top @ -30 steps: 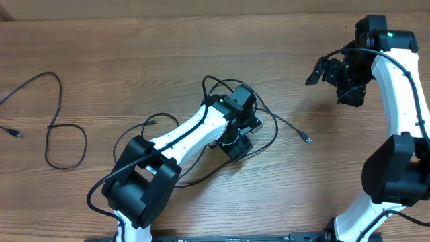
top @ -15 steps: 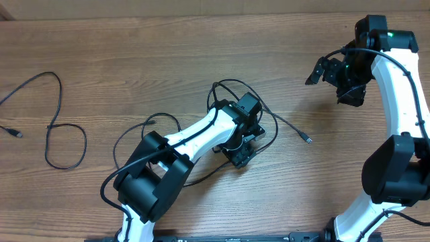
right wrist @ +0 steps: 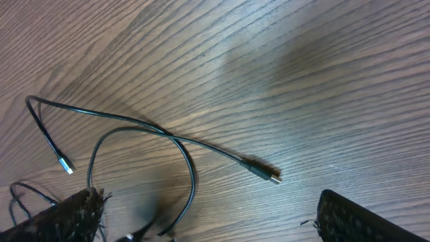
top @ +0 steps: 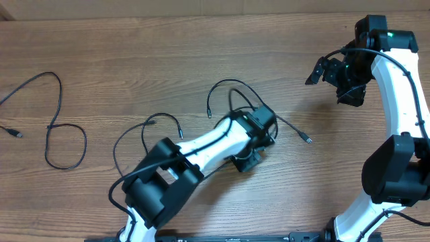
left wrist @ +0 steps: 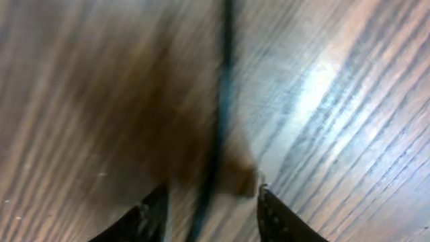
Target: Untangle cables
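Note:
A tangle of thin black cables [top: 232, 91] lies at the table's middle, with a metal-tipped plug [top: 308, 140] stretched out to the right and two more ends [top: 209, 114] to the left. My left gripper [top: 250, 160] is low over the tangle. Its wrist view is blurred and shows the fingers [left wrist: 208, 215] apart with one cable [left wrist: 222, 101] running between them. My right gripper [top: 321, 70] hangs open and empty above the far right. Its wrist view shows open fingers [right wrist: 215, 225] above the cable plug [right wrist: 271, 175] and a loop [right wrist: 188, 168].
A separate black cable [top: 54, 124] lies loose at the far left, with a plug [top: 15, 133] near the left edge. The wooden table [top: 168, 47] runs to its far edge at the top.
My left arm has swung right and nearer, but the tangle has not shifted right with it; one cable end now lies free left of the gripper. The right arm has not moved.

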`<state>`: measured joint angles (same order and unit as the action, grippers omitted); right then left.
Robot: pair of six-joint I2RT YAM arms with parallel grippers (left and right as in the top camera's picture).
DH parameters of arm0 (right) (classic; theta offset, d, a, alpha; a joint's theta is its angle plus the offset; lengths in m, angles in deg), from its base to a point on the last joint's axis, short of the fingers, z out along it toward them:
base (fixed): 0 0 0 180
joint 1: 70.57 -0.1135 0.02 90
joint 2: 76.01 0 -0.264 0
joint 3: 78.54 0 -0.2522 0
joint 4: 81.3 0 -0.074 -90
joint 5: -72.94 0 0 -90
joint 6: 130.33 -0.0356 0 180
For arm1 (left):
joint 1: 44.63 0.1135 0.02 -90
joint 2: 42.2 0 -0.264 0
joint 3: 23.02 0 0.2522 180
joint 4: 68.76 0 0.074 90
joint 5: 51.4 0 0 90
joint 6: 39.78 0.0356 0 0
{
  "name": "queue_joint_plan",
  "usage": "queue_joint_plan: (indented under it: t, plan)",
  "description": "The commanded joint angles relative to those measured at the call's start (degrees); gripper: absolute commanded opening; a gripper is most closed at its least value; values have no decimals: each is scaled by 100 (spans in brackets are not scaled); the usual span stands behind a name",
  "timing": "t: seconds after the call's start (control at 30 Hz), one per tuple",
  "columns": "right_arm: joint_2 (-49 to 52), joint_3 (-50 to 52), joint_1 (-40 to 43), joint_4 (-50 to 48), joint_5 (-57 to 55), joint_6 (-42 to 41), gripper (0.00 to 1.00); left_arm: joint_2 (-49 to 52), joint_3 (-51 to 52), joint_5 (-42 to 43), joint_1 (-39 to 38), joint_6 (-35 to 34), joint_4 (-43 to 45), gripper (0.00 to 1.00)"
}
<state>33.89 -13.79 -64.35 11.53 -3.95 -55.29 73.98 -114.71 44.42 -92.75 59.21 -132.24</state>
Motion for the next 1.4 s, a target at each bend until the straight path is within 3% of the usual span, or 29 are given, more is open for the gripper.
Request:
queue_joint_plan:
  t: [0.0, 0.2, 0.43, 0.73, 1.03, 1.37]
  plan:
    - [37, -9, -20, -4, -22, 28, 100, 162, -118, -542, -271, -76, -37, 34]
    - [37, -9, -20, -4, -22, 31, 100, 162, -136, -645, -267, -321, -79, 4]
    - [37, -9, -20, 7, -20, 28, 100, 70, -1182, -1384, -90, -798, -977, 4]
    - [37, -9, -20, 17, -20, 52, 100, -304, -4782, -1543, 525, -785, -2240, 4]
    - [37, -9, -20, 15, -20, 136, 100, -387, -7895, -1480, 1349, -791, -2098, 4]
    - [37, -9, -20, 52, -20, 140, 100, -420, -9619, -1609, 1493, -767, -1211, 4]
